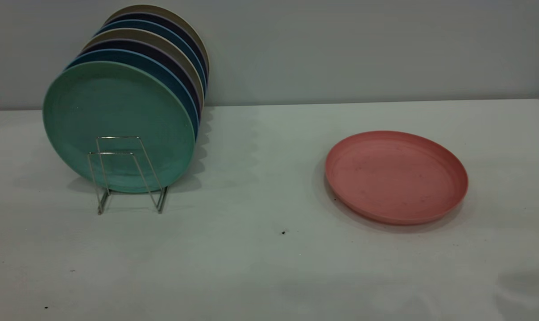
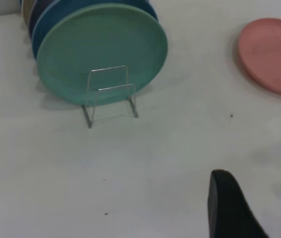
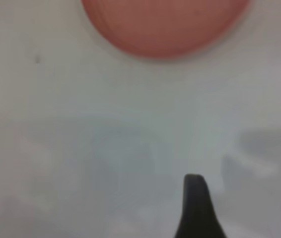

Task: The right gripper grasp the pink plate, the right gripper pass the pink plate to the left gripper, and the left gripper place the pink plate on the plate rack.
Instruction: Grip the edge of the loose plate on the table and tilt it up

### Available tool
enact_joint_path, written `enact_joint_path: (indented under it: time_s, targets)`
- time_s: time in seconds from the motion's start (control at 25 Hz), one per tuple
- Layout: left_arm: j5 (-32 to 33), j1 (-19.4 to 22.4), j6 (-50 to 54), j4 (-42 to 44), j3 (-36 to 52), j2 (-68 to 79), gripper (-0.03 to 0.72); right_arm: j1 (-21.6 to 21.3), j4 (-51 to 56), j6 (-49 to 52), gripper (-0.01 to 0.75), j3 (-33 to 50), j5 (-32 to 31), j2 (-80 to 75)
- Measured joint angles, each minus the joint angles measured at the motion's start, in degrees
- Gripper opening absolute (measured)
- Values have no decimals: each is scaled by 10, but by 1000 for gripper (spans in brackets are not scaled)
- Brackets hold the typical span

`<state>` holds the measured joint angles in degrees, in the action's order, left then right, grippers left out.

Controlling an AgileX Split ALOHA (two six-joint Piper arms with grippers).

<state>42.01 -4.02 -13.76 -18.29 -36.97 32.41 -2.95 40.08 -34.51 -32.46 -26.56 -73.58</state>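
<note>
Nothing done yet: pink plate (image 1: 396,176) lies flat on the tabletop (image 1: 260,249) at three o'clock of the plate rack (image 1: 126,174); left gripper (image 2: 254,206) fingers apart, right gripper (image 3: 196,208) unclear.

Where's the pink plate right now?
The pink plate lies flat on the table, right side of the exterior view, well apart from the plate rack.

Teal-green plate (image 1: 118,127) upright, fronting row of blue, beige plates (image 1: 162,49); white table (image 1: 251,267).
</note>
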Motion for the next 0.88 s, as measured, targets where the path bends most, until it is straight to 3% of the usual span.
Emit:
enact_joint_path:
  time_s: [0.2, 0.36, 0.88]
  targets:
    - [0, 0, -2, 15, 0, 0, 316, -74, 98, -112, 523, -76, -56, -79]
    - [0, 0, -2, 16, 0, 0, 316, -108, 128, -155, 512, -130, -84, -166]
    - [5, 0, -2, 16, 0, 0, 316, -111, 283, -280, 509, -312, -165, -477]
